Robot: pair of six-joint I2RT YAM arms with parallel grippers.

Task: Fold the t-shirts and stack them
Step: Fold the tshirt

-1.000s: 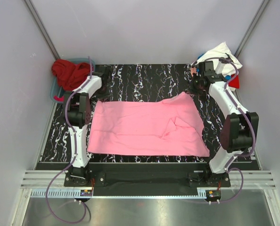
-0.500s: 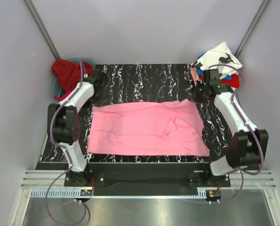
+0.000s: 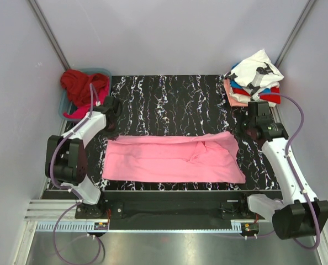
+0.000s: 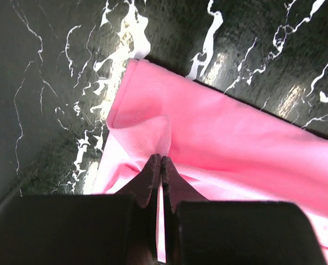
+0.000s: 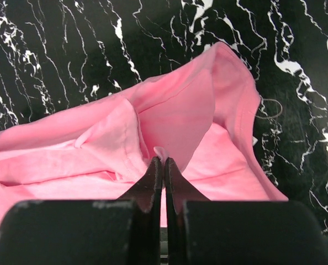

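Observation:
A pink t-shirt lies spread across the black marbled table, its far edge folded toward the near side. My left gripper is shut on the shirt's far left corner; the left wrist view shows the fingertips pinching pink cloth. My right gripper is shut on the far right corner; the right wrist view shows its tips clamping a fold of pink cloth. A stack of folded t-shirts, white with black print on top, sits at the far right corner.
A teal basket holding a dark red shirt stands on the table's far left corner. The table has bare black marbled surface beyond the pink shirt. Grey walls enclose the sides.
Both grippers have pulled the shirt's far edge toward the near side, folding it over. The pink cloth now covers a narrower band. The right arm has swung away from the stack.

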